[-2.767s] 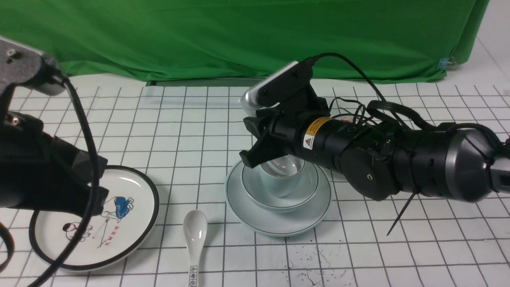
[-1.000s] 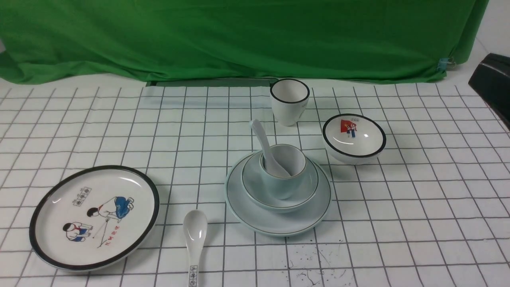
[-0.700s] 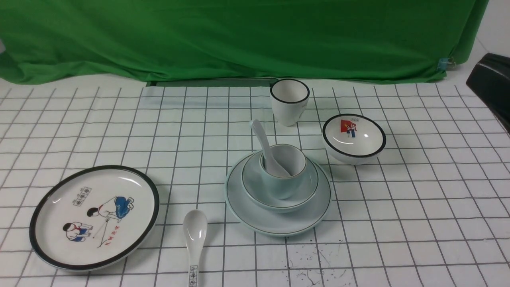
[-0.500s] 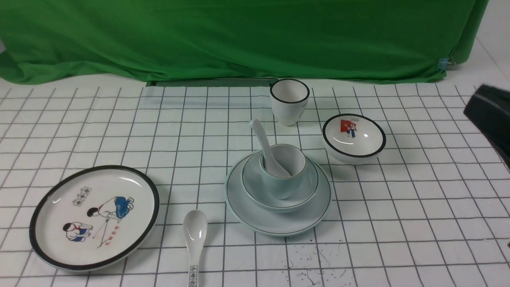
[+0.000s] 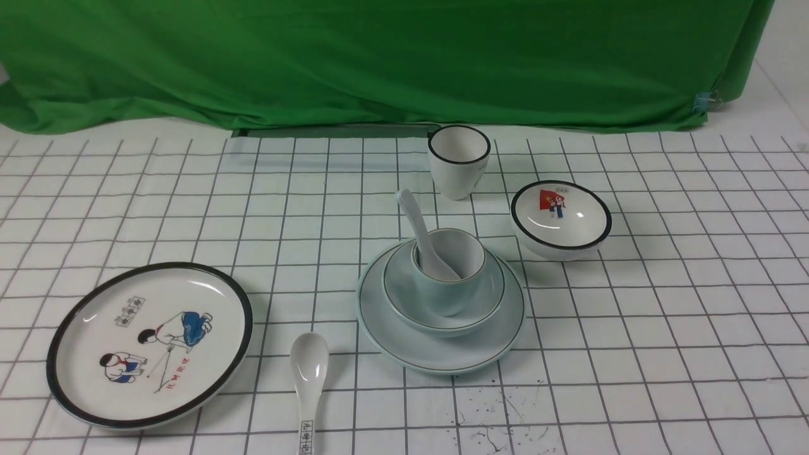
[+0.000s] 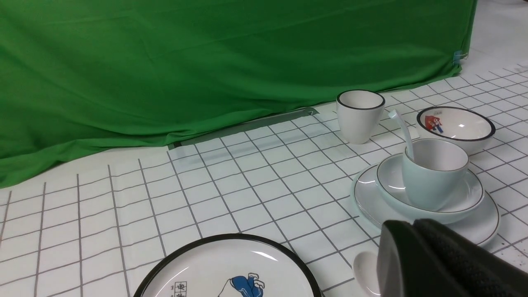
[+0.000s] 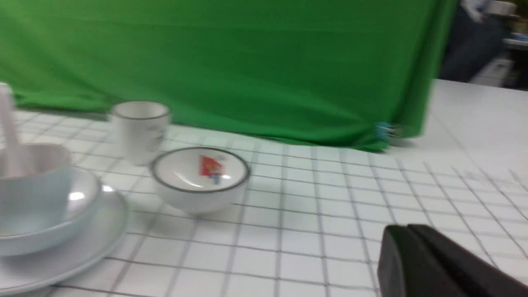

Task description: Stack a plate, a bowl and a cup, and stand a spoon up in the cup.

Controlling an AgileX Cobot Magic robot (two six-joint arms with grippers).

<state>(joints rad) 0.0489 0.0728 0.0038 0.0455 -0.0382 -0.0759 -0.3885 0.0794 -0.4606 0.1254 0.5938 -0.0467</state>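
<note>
1. Nearest me, my claws. The left claw shows only in its own wrist view, shut on nothing, high over the worktop beside the cartoon plate. The right claw is likewise shut and empty in its wrist view. A second ago a dark piece of my right arm still sat at the front view's right edge; now it has pulled out altogether, and neither arm shows there.

2. The printed-handle spoon lies flat on the worktop just left of the stack, untouched.

3. The stack itself: the plate sits on the worktop, the bowl in it, the cup in the bowl. The plain white spoon stands in the cup, handle leaning up and to the left over the rim. It has not shifted since my arm withdrew, so I judge the task done.

4. Further off, right of the stack and apart from it, is the red-flag bowl.

5. Farthest is the black-rimmed cup, with the green backdrop behind it. Nothing crowds the stack; the leaning spoon handle is the one thing I would steer clear of.
</note>
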